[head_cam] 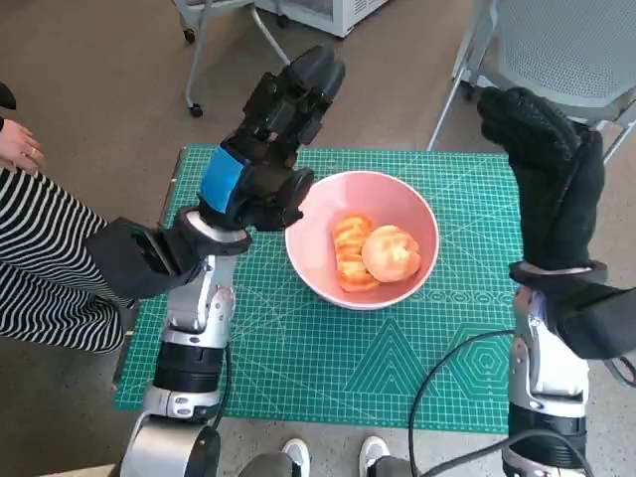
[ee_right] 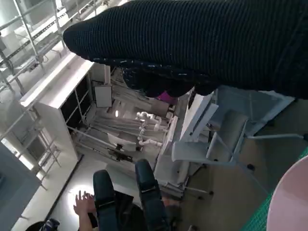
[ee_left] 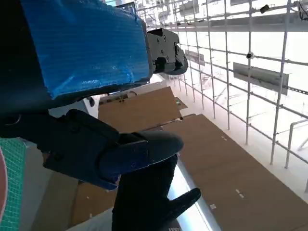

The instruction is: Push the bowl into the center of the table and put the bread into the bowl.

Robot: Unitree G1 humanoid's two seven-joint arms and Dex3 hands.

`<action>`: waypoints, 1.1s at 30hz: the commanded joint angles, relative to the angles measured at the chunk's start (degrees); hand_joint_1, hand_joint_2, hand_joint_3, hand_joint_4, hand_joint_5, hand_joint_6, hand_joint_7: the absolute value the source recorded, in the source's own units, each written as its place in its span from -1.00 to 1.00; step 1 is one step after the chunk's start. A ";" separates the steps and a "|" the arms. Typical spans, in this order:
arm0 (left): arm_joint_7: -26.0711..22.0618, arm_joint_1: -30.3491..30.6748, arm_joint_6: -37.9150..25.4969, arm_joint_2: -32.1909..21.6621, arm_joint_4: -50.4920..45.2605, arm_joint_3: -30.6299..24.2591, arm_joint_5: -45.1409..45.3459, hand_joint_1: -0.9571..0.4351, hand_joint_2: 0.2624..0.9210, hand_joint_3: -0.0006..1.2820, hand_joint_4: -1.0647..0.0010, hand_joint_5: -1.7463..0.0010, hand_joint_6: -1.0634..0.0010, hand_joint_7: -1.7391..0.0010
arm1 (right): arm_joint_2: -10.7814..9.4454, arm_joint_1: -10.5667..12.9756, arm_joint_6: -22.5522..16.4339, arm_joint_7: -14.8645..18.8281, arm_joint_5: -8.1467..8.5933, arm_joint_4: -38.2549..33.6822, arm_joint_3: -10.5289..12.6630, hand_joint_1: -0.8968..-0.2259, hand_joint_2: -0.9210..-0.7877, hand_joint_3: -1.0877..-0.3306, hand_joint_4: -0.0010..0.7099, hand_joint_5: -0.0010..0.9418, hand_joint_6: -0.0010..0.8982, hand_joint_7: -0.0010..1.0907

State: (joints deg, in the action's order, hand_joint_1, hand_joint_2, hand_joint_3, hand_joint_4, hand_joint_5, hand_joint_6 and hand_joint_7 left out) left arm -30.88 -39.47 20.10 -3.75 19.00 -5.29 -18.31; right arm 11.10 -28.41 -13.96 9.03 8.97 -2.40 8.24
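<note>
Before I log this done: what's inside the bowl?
Two breads: a long ridged one and a round one, side by side in the bowl. They cover its floor.

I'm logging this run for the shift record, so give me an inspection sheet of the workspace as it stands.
Surface: green cutting mat covering the small table.
Job's things: pink bowl near the mat's middle; two pieces of bread inside it.
Clutter: nothing seen.
Hands: left hand raised beside the bowl's rim, holding nothing; right hand raised over the mat's right edge, holding nothing.
Cables: black cable looping by the right forearm.
Surroundings: chair behind the table; person in a striped garment at left.
</note>
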 commanded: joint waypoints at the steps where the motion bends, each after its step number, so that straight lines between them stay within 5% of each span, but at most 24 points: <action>1: 0.41 1.34 0.80 -1.15 -1.76 0.06 0.94 -0.52 0.71 0.05 1.00 0.98 1.00 0.55 | -0.97 -0.17 0.93 1.05 1.15 -1.18 -0.75 -0.47 -1.00 0.07 -0.46 -0.98 -0.81 0.05; 16: 1.27 2.91 0.82 -2.93 -2.72 -0.17 1.33 -0.54 0.74 -0.07 1.00 0.99 1.00 0.56 | -1.67 -1.72 0.43 1.13 0.00 -4.07 -1.84 -0.45 -1.00 0.07 -0.47 -0.99 -0.84 0.04; 33: 0.70 4.73 2.20 -2.78 -2.63 -0.98 -0.51 -0.48 0.97 -0.39 1.00 1.00 1.00 0.60 | -1.97 -2.40 -0.72 3.35 1.49 -5.76 -2.04 -0.37 -1.00 0.04 -0.48 -1.00 -0.89 0.03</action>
State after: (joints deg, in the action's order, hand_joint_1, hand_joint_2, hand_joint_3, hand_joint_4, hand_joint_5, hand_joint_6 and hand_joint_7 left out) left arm -29.78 -35.54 20.81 -6.57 16.54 -5.70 -18.25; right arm 9.63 -30.79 -14.72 11.37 9.36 -7.16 6.41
